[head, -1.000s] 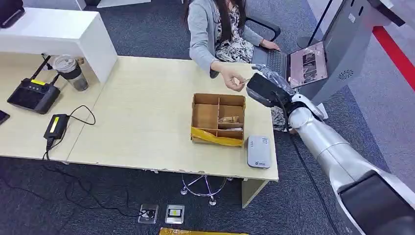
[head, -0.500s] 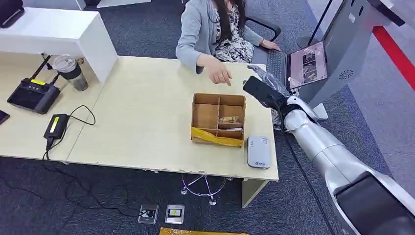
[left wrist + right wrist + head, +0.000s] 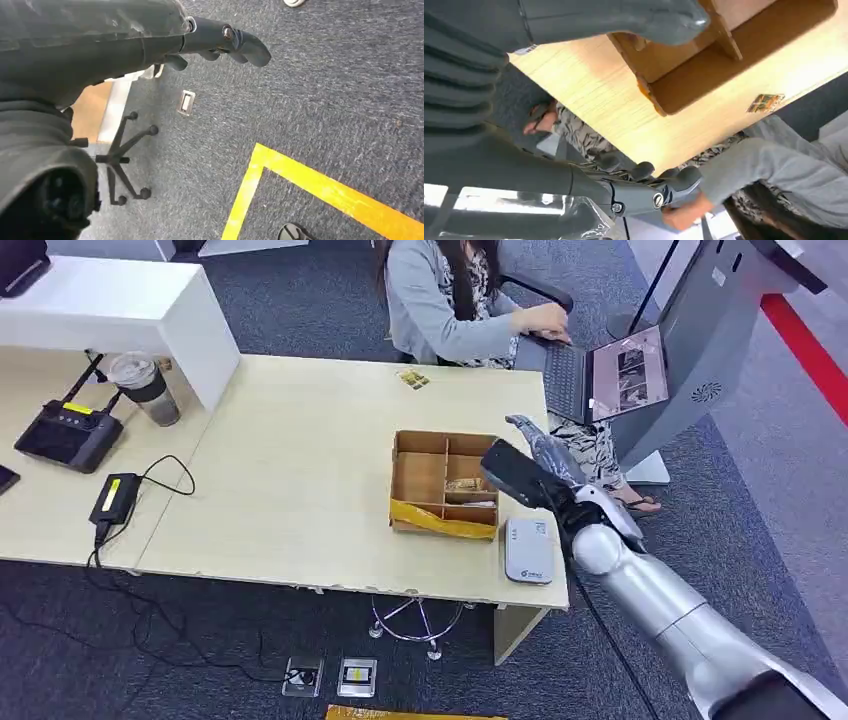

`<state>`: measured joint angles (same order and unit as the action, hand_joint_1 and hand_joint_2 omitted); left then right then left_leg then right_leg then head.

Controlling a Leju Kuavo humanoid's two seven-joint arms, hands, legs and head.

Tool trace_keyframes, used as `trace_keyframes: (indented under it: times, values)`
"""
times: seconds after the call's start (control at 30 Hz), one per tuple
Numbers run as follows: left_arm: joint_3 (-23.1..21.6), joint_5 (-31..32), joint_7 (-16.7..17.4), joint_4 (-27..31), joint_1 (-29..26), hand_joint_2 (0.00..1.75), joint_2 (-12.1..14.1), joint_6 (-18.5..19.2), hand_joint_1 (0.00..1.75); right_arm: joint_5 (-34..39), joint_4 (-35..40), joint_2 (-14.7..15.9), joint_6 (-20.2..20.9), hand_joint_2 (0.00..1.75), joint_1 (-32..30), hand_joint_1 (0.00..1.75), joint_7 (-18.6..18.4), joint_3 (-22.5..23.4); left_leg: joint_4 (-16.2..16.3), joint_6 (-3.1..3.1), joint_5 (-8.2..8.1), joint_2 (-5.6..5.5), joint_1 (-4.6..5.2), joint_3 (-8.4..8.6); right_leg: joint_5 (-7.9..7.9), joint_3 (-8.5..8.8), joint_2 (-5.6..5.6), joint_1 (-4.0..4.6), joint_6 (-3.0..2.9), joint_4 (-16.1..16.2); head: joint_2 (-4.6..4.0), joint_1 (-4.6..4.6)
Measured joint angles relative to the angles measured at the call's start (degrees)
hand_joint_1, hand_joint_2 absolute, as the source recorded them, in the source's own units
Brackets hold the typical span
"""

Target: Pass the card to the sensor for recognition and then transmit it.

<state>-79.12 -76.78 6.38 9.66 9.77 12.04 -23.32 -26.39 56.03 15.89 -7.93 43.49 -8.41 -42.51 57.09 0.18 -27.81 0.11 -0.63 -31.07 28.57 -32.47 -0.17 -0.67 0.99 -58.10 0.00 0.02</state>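
the right hand (image 3: 535,455) is seen lower and nearer than a second ago, drawn back from the far right corner of the desk (image 3: 300,490) to hang over the right edge of the divided cardboard box (image 3: 445,483). its fingers are spread apart and nothing is held between them; in the right wrist view the thumb and the dark fingers (image 3: 659,192) stand well apart with only desk and box between. just beside the box, toward the near edge, the grey sensor (image 3: 528,550) lies flat and untouched. inside the box, small cards (image 3: 468,484) are left in the right compartments. farther off, near the far edge of the desk, a single card (image 3: 412,379) now lies flat; a second ago it was being taken from the robot's hand by the person (image 3: 450,300), whose hands have since gone back to the laptop (image 3: 600,370). from this it is judged that one handover has been finished and the hand is being brought back for another card. the left hand (image 3: 220,42) hangs over the carpet, its fingers loosely curled on nothing.
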Motion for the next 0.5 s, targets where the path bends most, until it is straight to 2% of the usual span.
trace_keyframes:
  times: [0.07,0.2,0.5]
  values:
    - [0.00,0.00,0.02,0.00,-0.03,0.00,-0.13,-0.44,0.00,-5.29,5.53,1.03,-0.77,1.75,-2.93,0.00,-1.88,0.26,0.00,0.00,0.00,0.01,0.00,0.00,0.00,0.00,0.01,0.00,0.00,0.01,0.00,0.02]
    - [0.00,0.00,0.04,0.00,-0.03,0.00,-0.42,-1.03,0.00,-11.84,13.46,2.06,-1.14,1.75,-7.36,0.00,-3.39,0.83,0.00,-0.01,-0.01,0.03,0.00,0.01,0.00,0.00,0.02,0.00,0.00,0.01,0.00,0.02]
    - [0.00,0.00,1.22,0.00,-0.03,0.00,-1.29,-1.68,0.00,-16.18,22.04,1.38,5.28,1.75,-12.64,0.00,-6.34,0.59,-0.02,-0.01,0.00,0.01,-0.01,0.00,0.00,0.03,0.01,0.01,0.00,0.00,0.00,0.02]
